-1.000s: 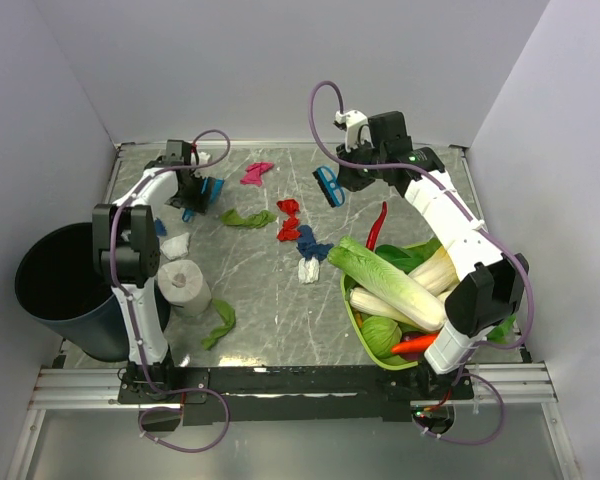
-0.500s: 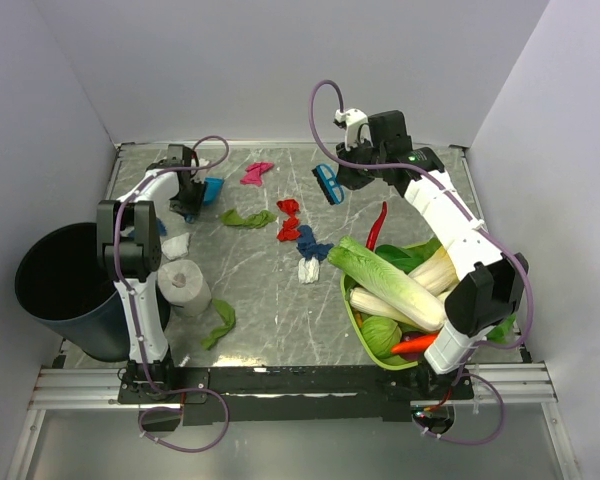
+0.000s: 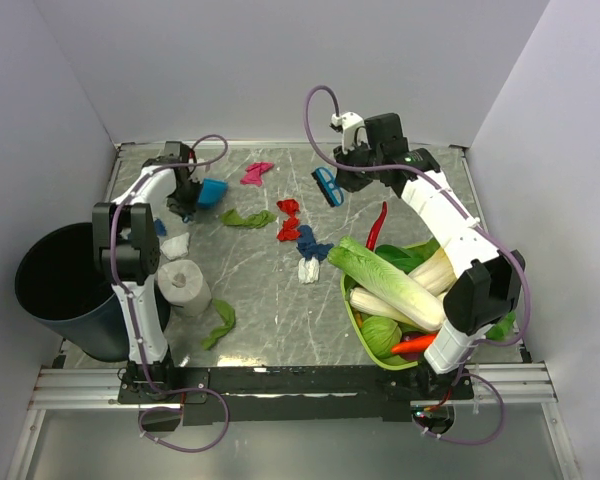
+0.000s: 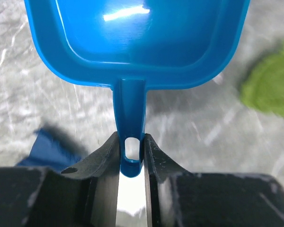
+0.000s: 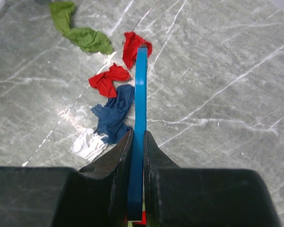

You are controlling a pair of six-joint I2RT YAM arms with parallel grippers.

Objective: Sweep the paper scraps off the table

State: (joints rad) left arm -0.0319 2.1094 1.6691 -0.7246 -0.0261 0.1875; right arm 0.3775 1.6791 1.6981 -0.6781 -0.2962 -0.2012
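Paper scraps lie across the table [image 3: 420,160]: magenta [image 3: 256,173], green [image 3: 247,217], two red [image 3: 288,207], blue [image 3: 309,243] and white [image 3: 308,269]. My left gripper [image 3: 190,195] at the back left is shut on the handle of a blue dustpan [image 3: 212,192]. The left wrist view shows the fingers [image 4: 106,156] clamping that handle, the pan [image 4: 137,42] ahead. My right gripper [image 3: 338,180] is shut on a blue brush [image 3: 327,186]. Edge-on in the right wrist view, the brush [image 5: 140,94] hangs over the red [image 5: 106,80], blue [image 5: 114,113] and white [image 5: 89,144] scraps.
A black bin [image 3: 55,285] stands off the table's left edge, a tissue roll [image 3: 185,285] beside it. More scraps lie near: white [image 3: 175,245], green [image 3: 220,322]. A green basket [image 3: 355,318] of vegetables fills the front right, a red chilli [image 3: 379,225] behind it. White walls enclose the table.
My left gripper has closed onto the dustpan's handle, and the pan has shifted slightly right. The right gripper with the brush has edged a little left.
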